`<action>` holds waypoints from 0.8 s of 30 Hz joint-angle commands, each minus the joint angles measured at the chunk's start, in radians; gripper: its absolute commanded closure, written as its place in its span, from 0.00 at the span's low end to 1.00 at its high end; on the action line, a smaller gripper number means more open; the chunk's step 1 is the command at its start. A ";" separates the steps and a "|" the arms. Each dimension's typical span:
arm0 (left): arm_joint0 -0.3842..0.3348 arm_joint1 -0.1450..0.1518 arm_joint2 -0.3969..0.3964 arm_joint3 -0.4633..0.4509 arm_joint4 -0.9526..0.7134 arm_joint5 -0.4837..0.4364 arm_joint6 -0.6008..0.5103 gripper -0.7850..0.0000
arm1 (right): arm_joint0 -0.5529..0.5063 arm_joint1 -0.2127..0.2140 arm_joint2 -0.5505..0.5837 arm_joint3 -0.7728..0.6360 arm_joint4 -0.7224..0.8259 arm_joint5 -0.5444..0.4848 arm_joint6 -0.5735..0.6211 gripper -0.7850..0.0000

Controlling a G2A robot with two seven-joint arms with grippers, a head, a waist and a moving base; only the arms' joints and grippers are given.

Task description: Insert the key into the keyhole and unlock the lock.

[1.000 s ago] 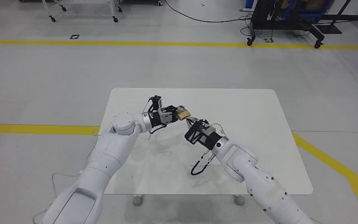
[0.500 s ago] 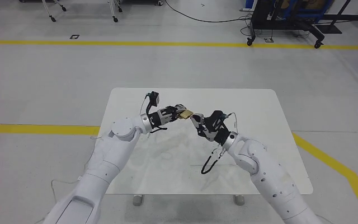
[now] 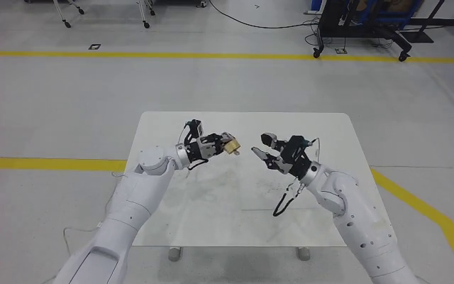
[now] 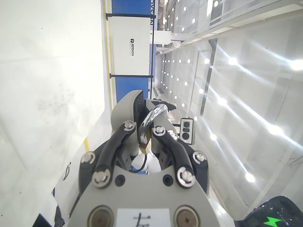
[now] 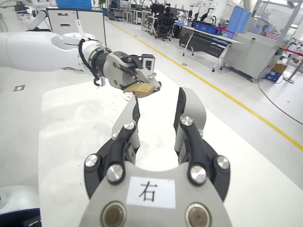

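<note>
Top view: the white bench (image 3: 333,135) spreads under both my arms. My left end effector (image 3: 224,142) is clamped on the brass padlock (image 3: 232,145), held in the air above the bench, its steel shackle (image 4: 153,116) caught in the grip. My right end effector (image 3: 262,144) hangs near it but apart, jaws spread wide and empty. What I take for the key (image 5: 127,95), a small pale piece at the padlock's lower end, is too small to be sure of. The padlock looks stiff, smooth and heavy for its bulk, so a firm hold suits. Such a key is thin and likely slippery: I would pinch its flat head squarely before twisting.
</note>
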 commanded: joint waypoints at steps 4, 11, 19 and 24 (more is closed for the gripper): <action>-0.025 -0.007 0.048 0.007 0.091 0.033 0.018 1.00 | -0.112 0.028 0.215 -0.022 0.036 -0.011 -0.057 0.00; -0.086 -0.034 0.170 0.031 0.233 0.201 0.037 1.00 | -0.146 0.036 0.282 -0.021 0.051 -0.038 -0.078 0.00; -0.185 -0.093 0.327 0.096 0.339 0.374 0.016 1.00 | -0.146 0.036 0.282 -0.021 0.051 -0.038 -0.078 0.00; -0.225 -0.132 0.405 0.157 0.369 0.416 -0.040 0.83 | -0.146 0.036 0.282 -0.021 0.051 -0.038 -0.078 0.00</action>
